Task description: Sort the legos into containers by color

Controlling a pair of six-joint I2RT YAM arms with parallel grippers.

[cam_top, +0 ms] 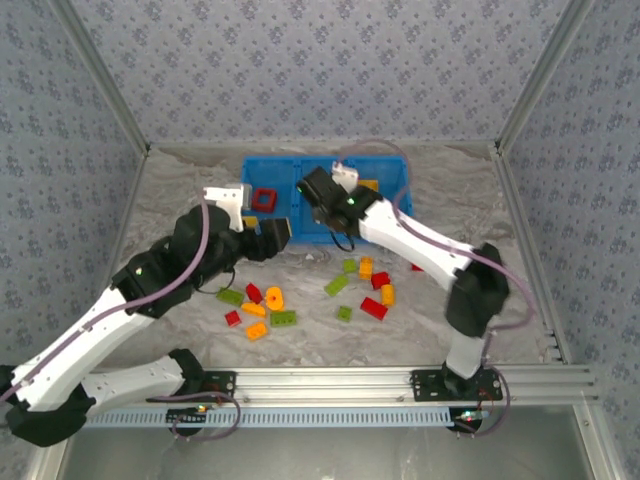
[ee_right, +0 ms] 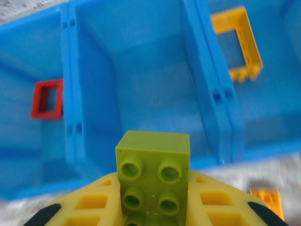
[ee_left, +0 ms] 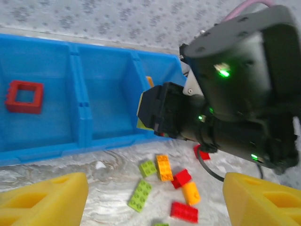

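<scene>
The long bright blue plastic bin point(ee_right: 141, 70) holds one red open-frame brick point(ee_right: 36, 101) in its left compartment and one orange-yellow open frame point(ee_right: 252, 44) in its right compartment. The right gripper point(ee_right: 153, 197) clamps a lime green studded plastic block point(ee_right: 153, 155) over the middle compartment's near edge. The left gripper point(ee_left: 153, 202) stands wide apart, holding nothing.

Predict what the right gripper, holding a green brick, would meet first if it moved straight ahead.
The right gripper would probably meet the floor of the blue bin's middle compartment, its lime green brick leading; depth is unclear.
</scene>
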